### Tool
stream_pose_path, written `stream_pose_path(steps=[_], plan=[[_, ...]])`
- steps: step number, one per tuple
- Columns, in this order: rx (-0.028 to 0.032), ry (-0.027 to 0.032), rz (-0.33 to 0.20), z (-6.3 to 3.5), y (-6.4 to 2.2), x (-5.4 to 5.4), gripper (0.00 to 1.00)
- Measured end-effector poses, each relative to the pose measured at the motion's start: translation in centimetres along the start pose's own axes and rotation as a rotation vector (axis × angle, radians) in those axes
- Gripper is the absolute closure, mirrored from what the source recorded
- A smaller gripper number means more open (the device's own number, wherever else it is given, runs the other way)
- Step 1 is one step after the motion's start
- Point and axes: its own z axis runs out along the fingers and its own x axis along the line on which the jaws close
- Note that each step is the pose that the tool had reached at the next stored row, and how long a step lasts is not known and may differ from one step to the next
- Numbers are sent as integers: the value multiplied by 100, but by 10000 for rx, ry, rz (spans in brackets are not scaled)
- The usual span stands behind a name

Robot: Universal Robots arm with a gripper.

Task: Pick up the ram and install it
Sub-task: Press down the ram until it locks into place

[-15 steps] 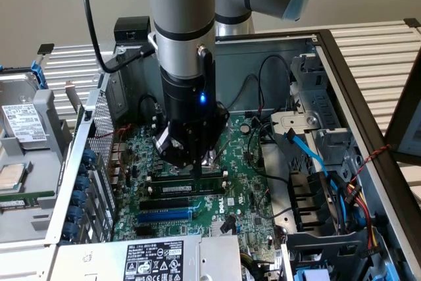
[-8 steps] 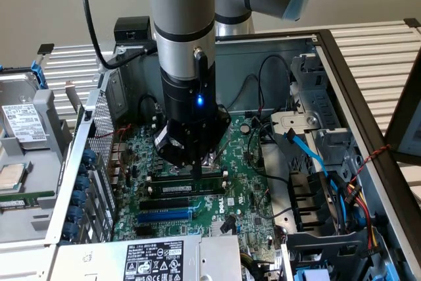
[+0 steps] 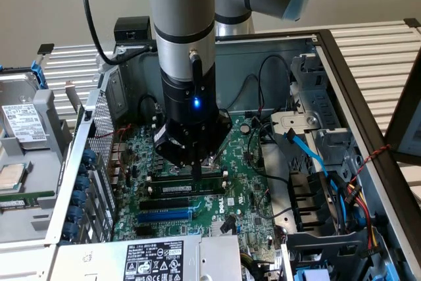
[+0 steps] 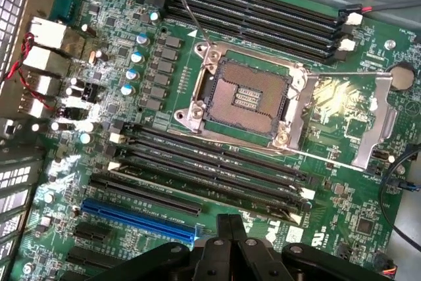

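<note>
While you look from the exterior view, you see the ram [image 3: 187,189] standing edge-up in a black slot on the motherboard [image 3: 248,192], its white label facing the camera, just behind the blue slot [image 3: 164,215]. The wrist view gives you what the arm's body hides there: the open CPU socket [image 4: 247,97] with its metal frame swung aside, and memory slots on both sides of it. Your arm [image 3: 183,37] hangs straight down into the computer case [image 3: 342,77], wrist vertical. The gripper [image 3: 197,170] is clenched, fingers pressed together, its tip right at the ram's upper edge; you cannot tell whether it touches.
</note>
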Motion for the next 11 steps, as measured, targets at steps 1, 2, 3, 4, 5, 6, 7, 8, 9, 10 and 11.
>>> stream_pose_path(steps=[1,2,3,4,5,6,7,8,9,10,11], plan=[[2,-2,174,2,0,0,89],[5,-4,338,3,0,0,89],[7,-7,502,5,0,0,89],[8,-9,658,6,0,0,89],[10,-10,810,6,0,0,89],[10,-13,963,7,0,0,89],[10,-15,1110,7,0,0,89],[10,-18,1264,8,0,0,89],[9,-20,1402,8,0,0,89],[7,-23,1551,8,0,0,89],[2,-27,1681,9,0,0,89]])
